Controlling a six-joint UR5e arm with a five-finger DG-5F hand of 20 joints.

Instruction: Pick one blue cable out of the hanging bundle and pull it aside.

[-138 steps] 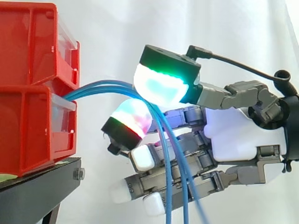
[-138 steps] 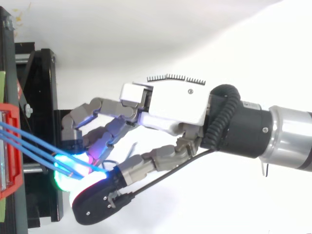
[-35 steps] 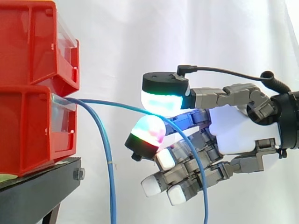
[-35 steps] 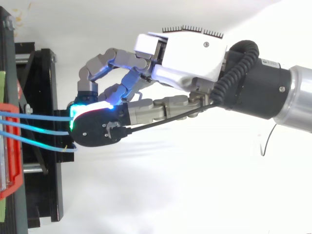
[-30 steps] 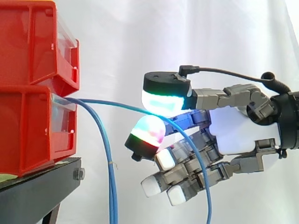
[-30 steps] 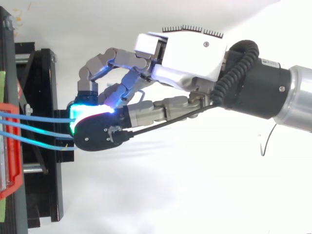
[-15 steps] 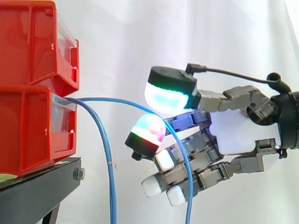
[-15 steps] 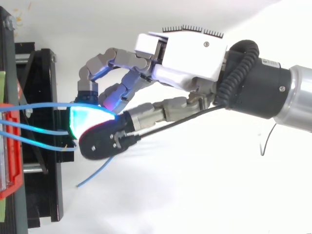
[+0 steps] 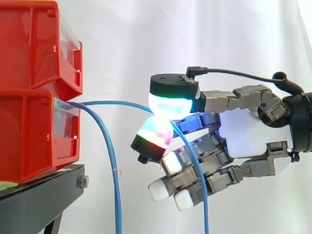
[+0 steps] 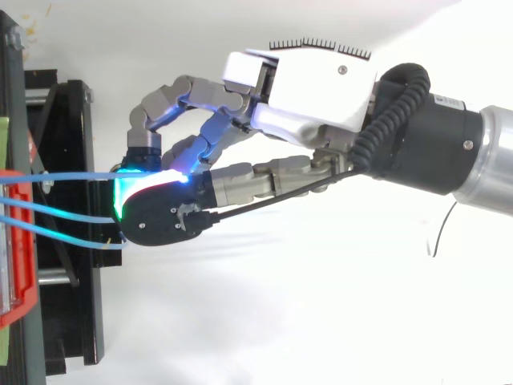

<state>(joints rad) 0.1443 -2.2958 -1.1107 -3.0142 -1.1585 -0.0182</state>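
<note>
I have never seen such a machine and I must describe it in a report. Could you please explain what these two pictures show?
It is a robot arm with a grey and white mechanical hand; the glowing fingertips are its own. One picture looks from the side, the other from above. Stacked red plastic bins stand on a black metal stand before a white curtain. The hand pinches one thin blue cable from the lower bin between two pads, away from the other blue cables, which hang down.

Red bins (image 9: 29, 136), blue cables (image 9: 116, 200) block left; free above hand (image 9: 243, 136).
</note>
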